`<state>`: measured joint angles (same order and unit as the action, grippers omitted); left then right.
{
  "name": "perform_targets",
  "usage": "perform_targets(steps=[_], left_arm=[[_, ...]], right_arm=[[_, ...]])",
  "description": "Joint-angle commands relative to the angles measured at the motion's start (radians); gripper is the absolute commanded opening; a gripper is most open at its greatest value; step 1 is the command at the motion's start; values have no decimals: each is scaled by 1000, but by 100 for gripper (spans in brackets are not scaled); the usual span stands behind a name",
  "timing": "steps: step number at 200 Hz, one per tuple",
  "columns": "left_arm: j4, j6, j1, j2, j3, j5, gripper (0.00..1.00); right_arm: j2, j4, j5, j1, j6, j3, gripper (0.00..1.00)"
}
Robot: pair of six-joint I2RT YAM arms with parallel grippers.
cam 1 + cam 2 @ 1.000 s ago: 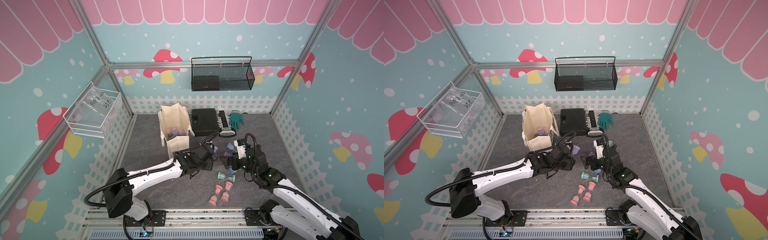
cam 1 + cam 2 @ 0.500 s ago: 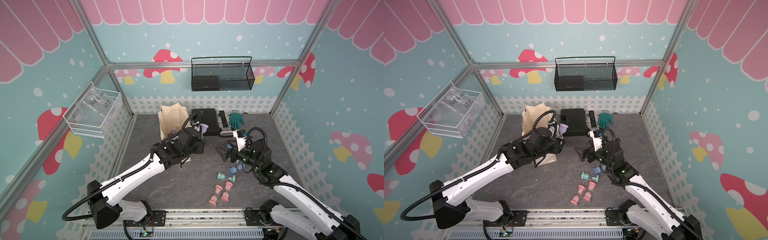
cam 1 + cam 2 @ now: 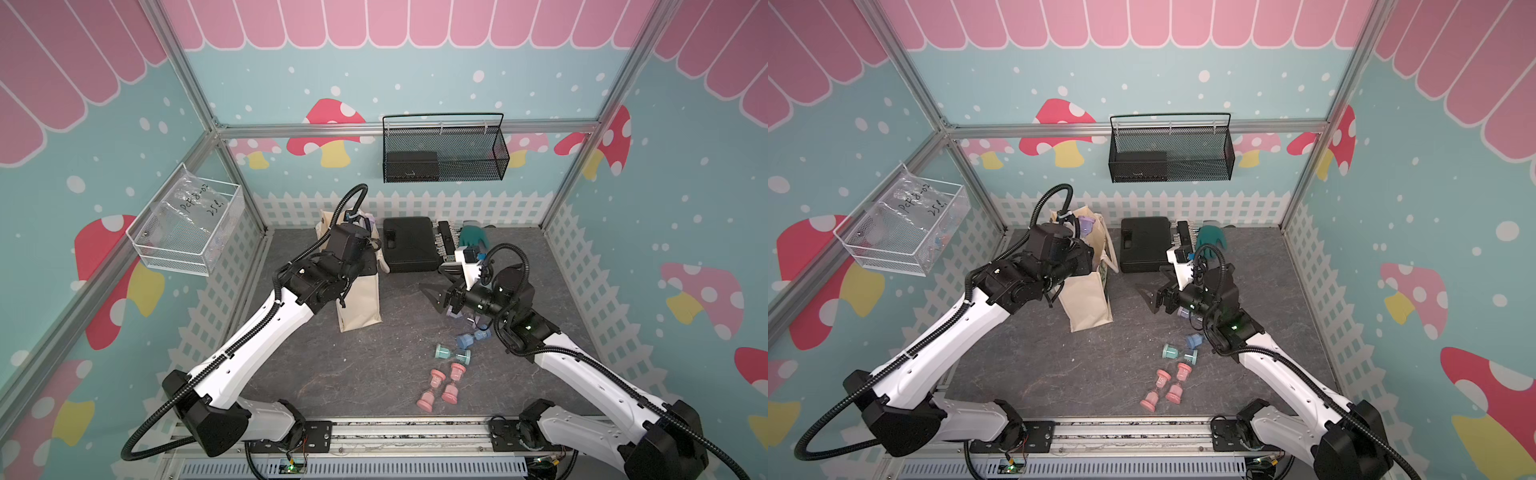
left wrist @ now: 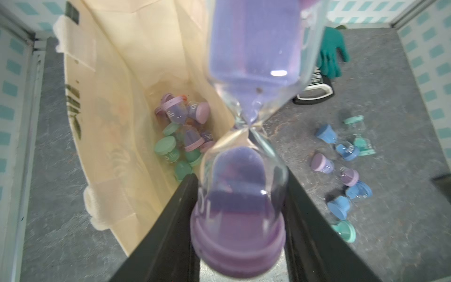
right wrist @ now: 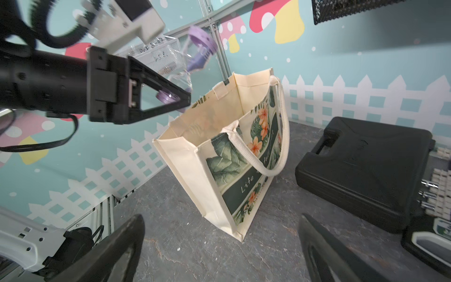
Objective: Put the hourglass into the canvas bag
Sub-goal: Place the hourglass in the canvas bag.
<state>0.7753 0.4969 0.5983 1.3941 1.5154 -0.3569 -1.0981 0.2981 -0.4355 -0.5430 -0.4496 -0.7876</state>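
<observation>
Okay, top views: my left gripper (image 3: 1086, 249) hangs above the canvas bag (image 3: 1088, 303) near its rim, with the purple hourglass (image 3: 1086, 225) pinched and not yet dropped. Several loose hourglasses (image 3: 1169, 374) lie outside, near my right gripper (image 3: 1152, 286).

Left wrist: jaws narrow, clamped on the hourglass's lower bulb. Bagged hourglasses (image 4: 180, 136) sit at the bottom.

Right wrist: my right jaws are wide and empty.

Roughly halfway, I'd judge.

Matt canvas bag (image 5: 185, 166); glossy, perhaps glass hourglass (image 4: 244, 175)

Hourglass (image 4: 244, 185) above canvas bag (image 3: 360, 299), hard case (image 3: 409, 245) to its right
</observation>
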Motion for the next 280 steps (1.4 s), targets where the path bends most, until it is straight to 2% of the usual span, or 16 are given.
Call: perform_targets(steps=[1,77,160,202,280], left_arm=[[23,-1,-47,59,47,12,22],[32,14,-176,244,100,88,21],[37,26,-218,389,84,101,22],[37,37,-223,445,83,119,26],[36,47,-224,457,62,126,35]], right_arm=[[-32,91,-46,3,-6,-35,100],[-146,195,-83,4,-26,-50,100],[-197,223,-83,3,-12,-52,100],[-207,223,-75,5,-10,-48,100],[-203,223,-60,5,-8,-43,100]])
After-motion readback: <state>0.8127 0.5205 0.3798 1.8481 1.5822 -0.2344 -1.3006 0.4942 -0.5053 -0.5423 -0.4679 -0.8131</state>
